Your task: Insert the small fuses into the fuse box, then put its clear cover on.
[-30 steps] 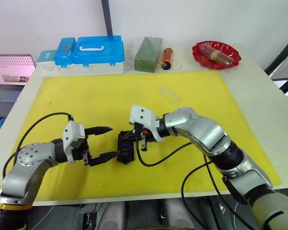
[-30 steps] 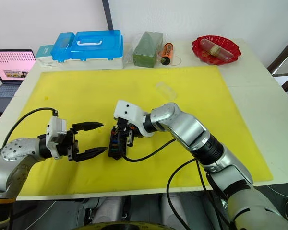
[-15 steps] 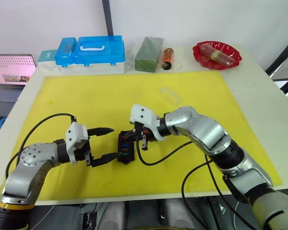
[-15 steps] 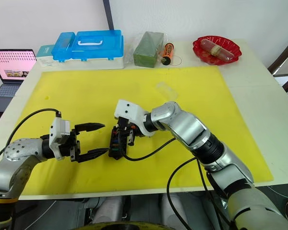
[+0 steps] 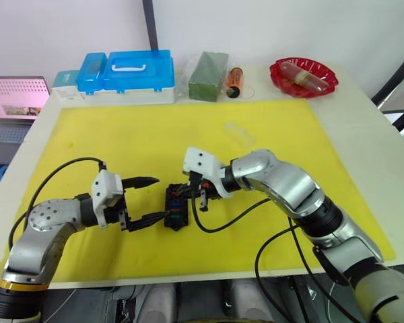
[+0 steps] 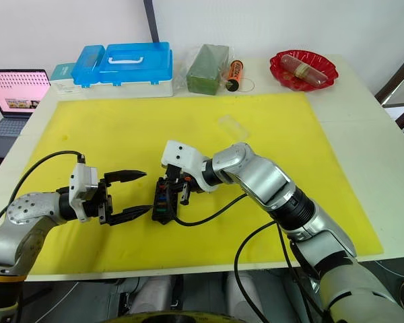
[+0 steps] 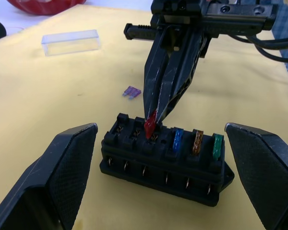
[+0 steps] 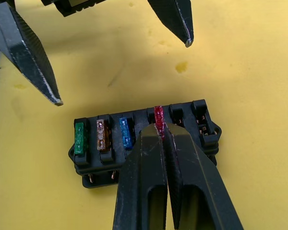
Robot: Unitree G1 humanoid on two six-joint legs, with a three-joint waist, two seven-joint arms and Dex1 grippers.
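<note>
Left wrist view has my left gripper [image 7: 158, 187] spread wide on either side of the fuse box [image 7: 164, 162], ready to steady it without touching. My right gripper [image 8: 159, 125] pinches the red fuse [image 7: 150, 125] upright over the fourth slot, so its blades can go straight down. Blue fuse [image 7: 178, 139], orange fuse [image 7: 198, 140] and green fuse [image 7: 217, 144] sit seated alongside. Beyond, the purple fuse [image 7: 131, 92] lies loose on the yellow mat [image 5: 121, 134], and the clear cover [image 5: 238, 134] waits toward the mat's far edge.
</note>
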